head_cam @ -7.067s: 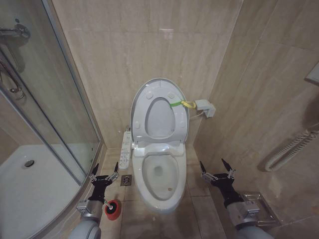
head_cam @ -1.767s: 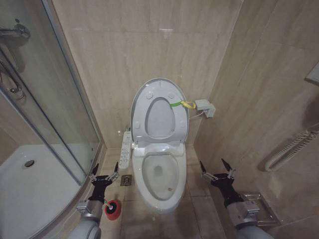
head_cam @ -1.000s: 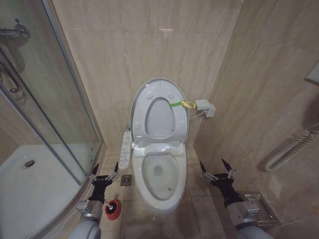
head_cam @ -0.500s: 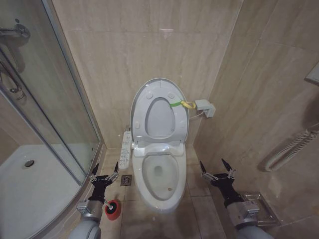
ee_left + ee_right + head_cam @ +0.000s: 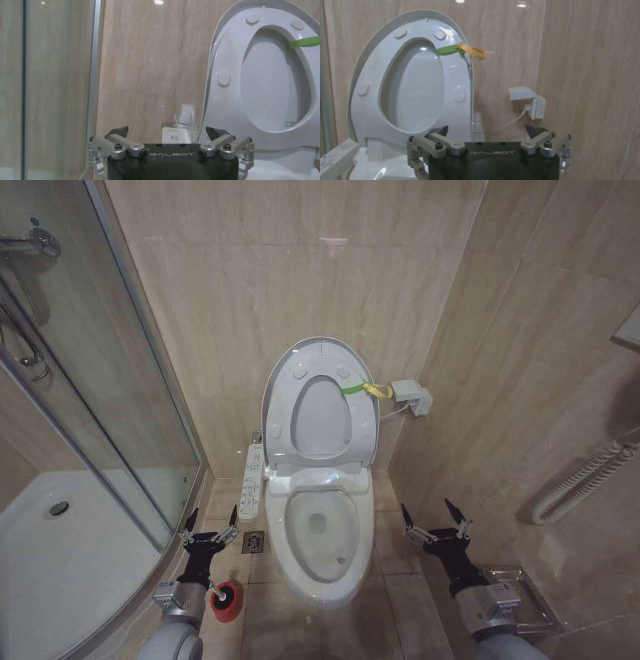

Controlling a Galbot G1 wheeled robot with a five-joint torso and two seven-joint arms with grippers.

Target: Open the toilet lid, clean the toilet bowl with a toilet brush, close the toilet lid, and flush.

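Two grippers wait, fingers wide: left gripper (image 5: 210, 531) just above the toilet brush (image 5: 224, 600) on the floor, right gripper (image 5: 436, 521) beside the toilet bowl (image 5: 322, 565). Brush looks light; grab its thin handle.

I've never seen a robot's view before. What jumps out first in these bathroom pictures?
The white toilet against the back wall: its toilet lid stands raised with a green-and-yellow strap at its rim, and the toilet bowl lies open below. The left gripper and right gripper hang with jaws open on either side of the bowl. On the floor by the left arm stands the small red toilet brush, beside a glass shower enclosure.
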